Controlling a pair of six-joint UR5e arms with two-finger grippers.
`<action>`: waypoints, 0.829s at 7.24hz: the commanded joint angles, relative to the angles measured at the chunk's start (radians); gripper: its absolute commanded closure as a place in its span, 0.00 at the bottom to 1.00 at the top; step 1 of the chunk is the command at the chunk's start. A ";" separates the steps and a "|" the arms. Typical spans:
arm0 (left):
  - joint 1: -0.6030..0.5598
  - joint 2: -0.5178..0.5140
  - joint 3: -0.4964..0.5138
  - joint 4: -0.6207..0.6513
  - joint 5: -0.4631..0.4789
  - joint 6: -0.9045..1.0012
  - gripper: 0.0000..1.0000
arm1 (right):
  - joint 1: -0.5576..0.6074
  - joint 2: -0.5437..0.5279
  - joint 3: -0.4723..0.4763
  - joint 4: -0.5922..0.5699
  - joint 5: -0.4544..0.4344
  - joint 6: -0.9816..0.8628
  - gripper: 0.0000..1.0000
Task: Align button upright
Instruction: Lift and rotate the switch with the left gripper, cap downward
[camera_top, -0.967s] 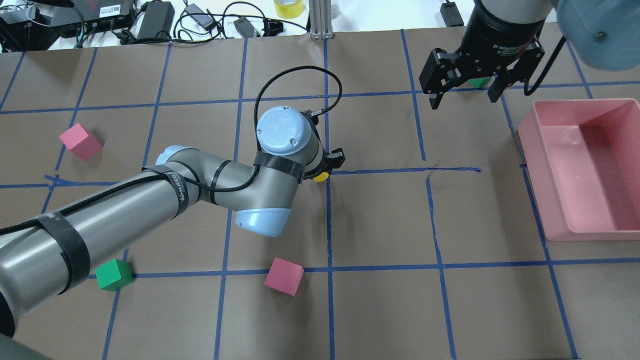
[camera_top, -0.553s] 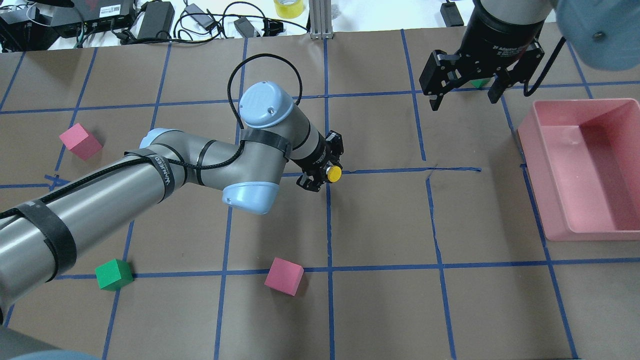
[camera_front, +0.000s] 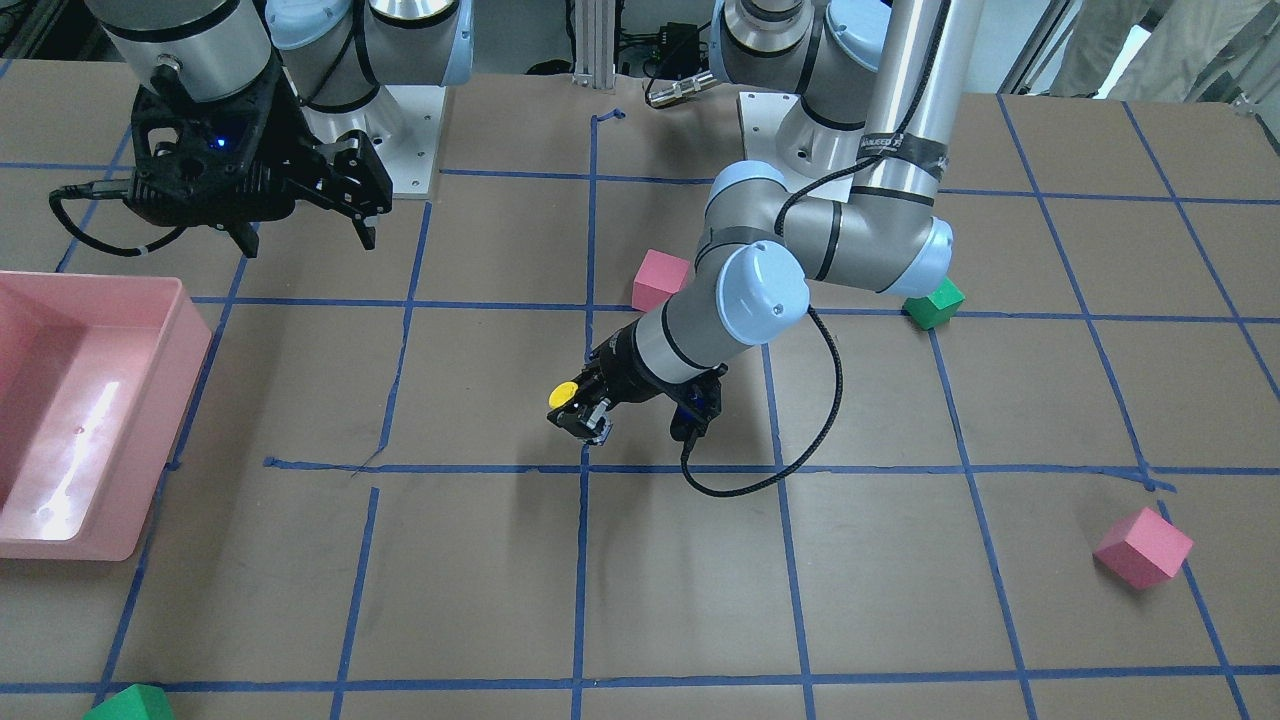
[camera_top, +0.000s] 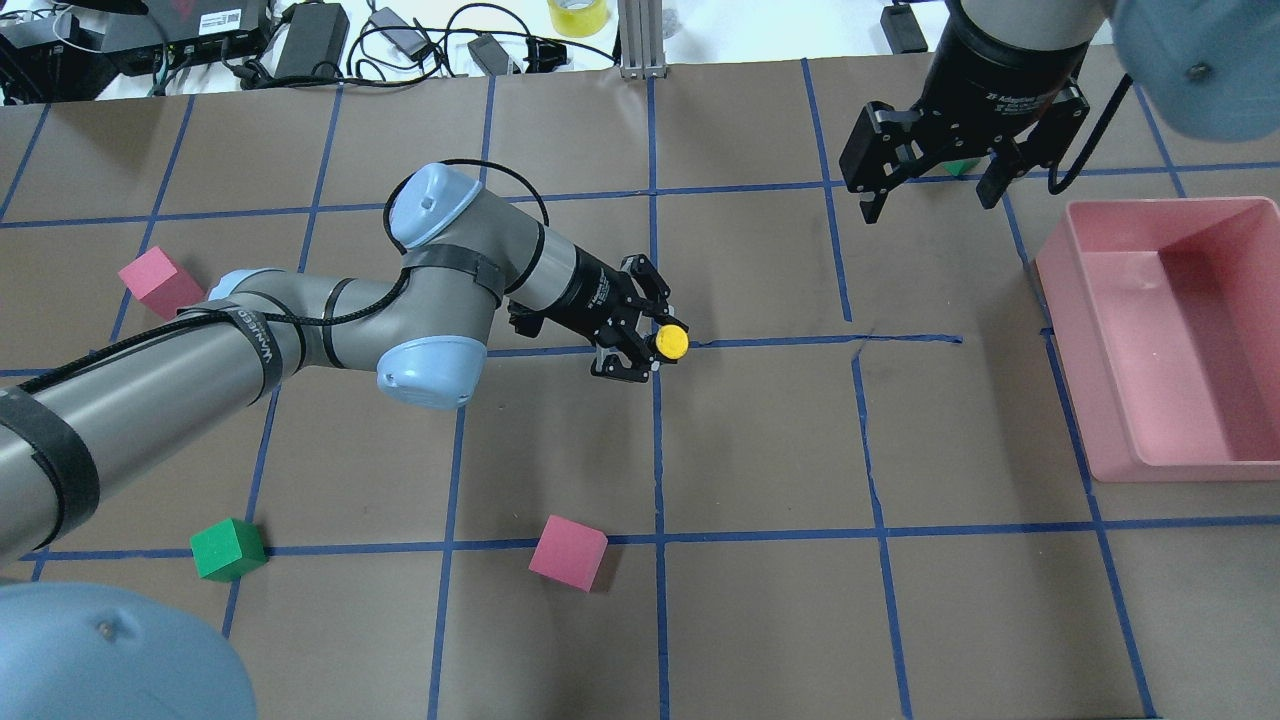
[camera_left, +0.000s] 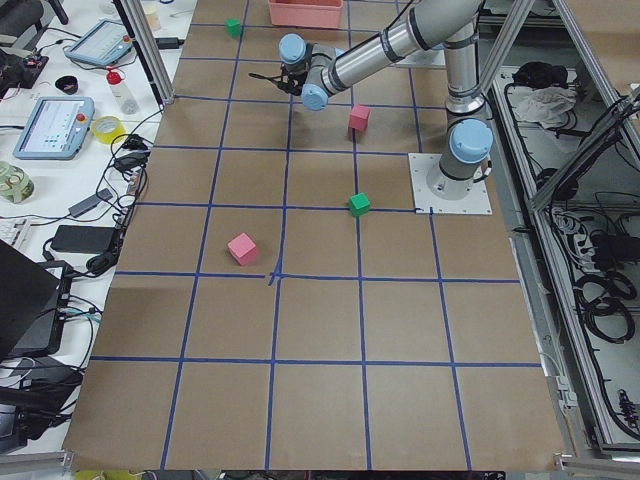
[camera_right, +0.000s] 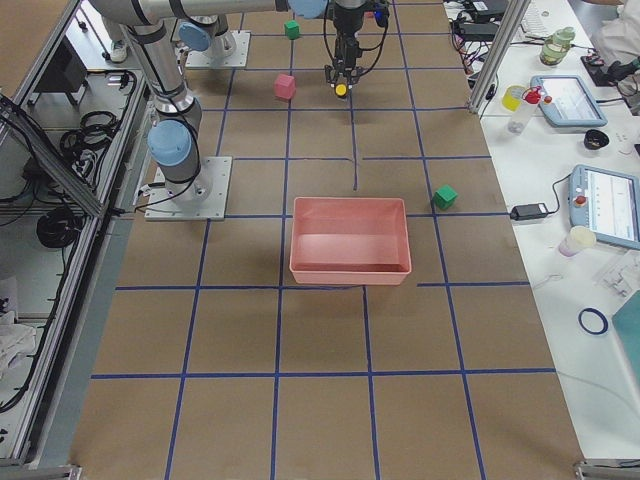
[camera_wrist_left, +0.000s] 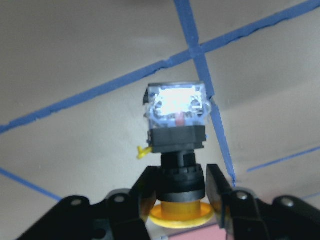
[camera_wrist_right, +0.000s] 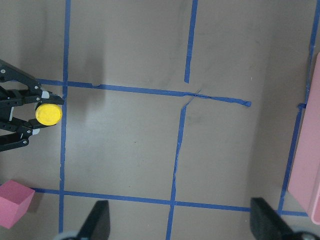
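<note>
Small push-button (camera_top: 671, 343) with round yellow cap, black cylindrical body and pale translucent terminal block. Judged light, rigid plastic, not fragile. The wide, smooth cap over a narrow base suggests it is top-heavy and will tip easily once freed. Best hold is the ribbed black collar between cap and block; the domed cap would probably slip.

Left gripper (camera_top: 658, 342): jaws narrowed onto that black collar, one finger (camera_wrist_left: 150, 186) on each side, nothing else in them. In the wrist view the cap sits nearest the palm and the terminal block points away, toward the brown paper-covered counter (camera_top: 760, 450). From overhead the cap faces upward and the gripper comes in at a slant from the side.

The button hangs by a crossing of blue tape lines near the counter's middle. Its block does not touch the paper.

Right gripper (camera_top: 928, 195): jaws spread wide, empty, well apart from the button, toward the far side.
</note>
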 joint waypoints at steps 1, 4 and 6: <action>0.041 -0.010 -0.054 0.001 -0.068 0.030 1.00 | 0.000 -0.001 0.000 0.005 -0.002 0.000 0.00; 0.071 -0.027 -0.073 -0.002 -0.163 0.058 1.00 | 0.000 -0.001 0.000 0.007 -0.003 0.000 0.00; 0.072 -0.058 -0.077 -0.003 -0.167 0.099 1.00 | 0.000 -0.001 0.000 0.007 -0.003 0.000 0.00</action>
